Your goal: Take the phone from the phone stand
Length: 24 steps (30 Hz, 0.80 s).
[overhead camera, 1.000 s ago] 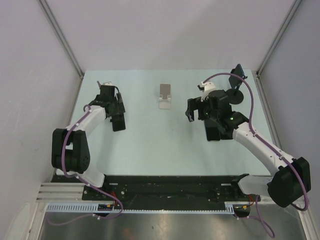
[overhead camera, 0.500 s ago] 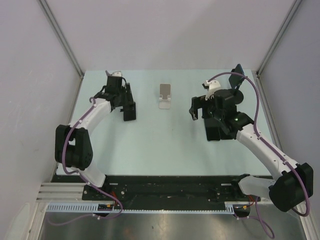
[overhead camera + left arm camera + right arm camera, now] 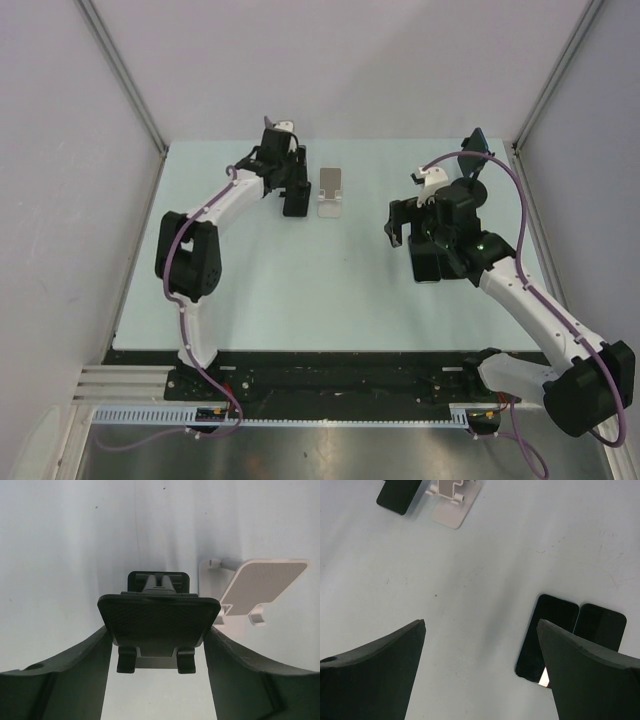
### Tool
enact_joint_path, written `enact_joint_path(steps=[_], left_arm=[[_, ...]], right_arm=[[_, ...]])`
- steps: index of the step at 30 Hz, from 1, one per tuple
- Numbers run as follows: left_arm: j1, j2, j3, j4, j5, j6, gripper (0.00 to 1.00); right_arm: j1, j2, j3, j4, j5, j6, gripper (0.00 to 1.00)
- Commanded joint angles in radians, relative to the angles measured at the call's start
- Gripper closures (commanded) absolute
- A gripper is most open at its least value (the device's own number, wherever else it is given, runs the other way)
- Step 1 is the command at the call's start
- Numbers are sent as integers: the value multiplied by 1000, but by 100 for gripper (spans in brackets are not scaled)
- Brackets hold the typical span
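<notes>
While the right gripper [image 3: 481,625] hung spread-jawed near two flat phones [image 3: 547,635], the left gripper [image 3: 157,630] straddled a black stand [image 3: 159,615] left of the white phone stand [image 3: 262,582], pinching or not unclear.

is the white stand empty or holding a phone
Empty: the white stand has a bare plate, with nothing resting on its lip.

Pale mint tabletop [image 3: 300,300], lilac-grey wall panels [image 3: 330,60] at 9, 12 and 3 o'clock, aluminium frame struts [image 3: 125,80] at far corners, black mounting rail [image 3: 340,368] and slotted white cable duct [image 3: 300,420] at 6 o'clock, even diffuse light.
</notes>
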Motion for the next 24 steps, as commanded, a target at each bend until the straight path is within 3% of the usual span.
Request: enact_joint_path(steps=[1, 20, 24], left_arm=[[-14, 37, 123, 33, -11, 62, 67], [-39, 168, 179, 43, 31, 58, 65], [-39, 166, 168, 43, 29, 49, 53]], right_arm=[[-7, -41, 0, -10, 43, -14, 0], [-39, -29, 0, -5, 42, -5, 0], [-51, -20, 0, 19, 24, -1, 0]])
